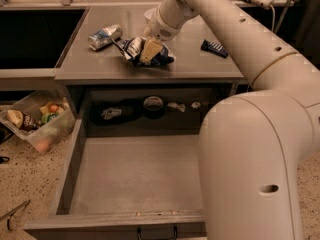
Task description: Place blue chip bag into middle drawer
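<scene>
The blue chip bag (162, 59), crumpled dark blue foil with white patches, lies on the grey countertop (150, 74) near its front middle. My gripper (136, 55) reaches down from the arm at the upper right and sits on the bag. A tan finger (151, 49) presses on the bag's top and a white finger (120, 45) is at its left side, so the fingers close on the bag. The middle drawer (135, 176) is pulled wide open below the counter, with a bare flat grey floor and a small dark handle (156, 232) on its front.
A silver-blue drink can (105, 36) lies left of the bag. A small dark-blue bar wrapper (214, 48) lies to the right. Small items sit in the recess behind the drawer (152, 106). A clear bin of snacks (37, 121) stands on the floor at the left. My arm's body fills the right side.
</scene>
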You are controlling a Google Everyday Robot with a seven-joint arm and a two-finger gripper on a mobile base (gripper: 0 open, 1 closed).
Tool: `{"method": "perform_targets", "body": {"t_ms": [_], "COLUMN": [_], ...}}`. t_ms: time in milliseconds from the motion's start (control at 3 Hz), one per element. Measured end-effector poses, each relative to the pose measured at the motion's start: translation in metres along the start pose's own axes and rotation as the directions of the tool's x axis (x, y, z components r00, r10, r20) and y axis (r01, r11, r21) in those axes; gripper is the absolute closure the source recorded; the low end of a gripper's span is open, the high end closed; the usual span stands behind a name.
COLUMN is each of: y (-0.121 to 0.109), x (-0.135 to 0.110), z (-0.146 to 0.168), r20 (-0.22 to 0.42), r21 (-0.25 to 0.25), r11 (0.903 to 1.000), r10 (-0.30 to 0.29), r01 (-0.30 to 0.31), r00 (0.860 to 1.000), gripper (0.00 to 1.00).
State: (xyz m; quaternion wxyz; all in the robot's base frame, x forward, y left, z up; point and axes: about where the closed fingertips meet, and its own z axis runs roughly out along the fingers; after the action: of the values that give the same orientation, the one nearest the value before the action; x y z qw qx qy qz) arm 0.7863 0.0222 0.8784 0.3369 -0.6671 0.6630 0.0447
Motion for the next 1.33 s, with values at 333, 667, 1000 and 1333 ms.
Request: {"method": "perform_targets", "body": {"t_ms": [333, 667, 1000, 1333], "y": [0.007, 0.024, 0.058, 0.118], "x": [-0.006, -0.025, -0.063, -0.08], "z": [-0.003, -0.043, -0.116, -0.143], "r20": [0.003, 0.073, 0.201, 0.291], "r21": [-0.005, 0.042, 0.126, 0.11], "r11": [1.0, 0.9989, 0.9886, 0.9869], "r10": [-0.008, 0.019, 0.056, 0.082], "r01": [0.008, -0.022, -0.083, -0.118], "r00": [1.0, 0.997, 0.978, 0.953], "gripper": [0.65, 0.89, 1.0, 1.0]}}
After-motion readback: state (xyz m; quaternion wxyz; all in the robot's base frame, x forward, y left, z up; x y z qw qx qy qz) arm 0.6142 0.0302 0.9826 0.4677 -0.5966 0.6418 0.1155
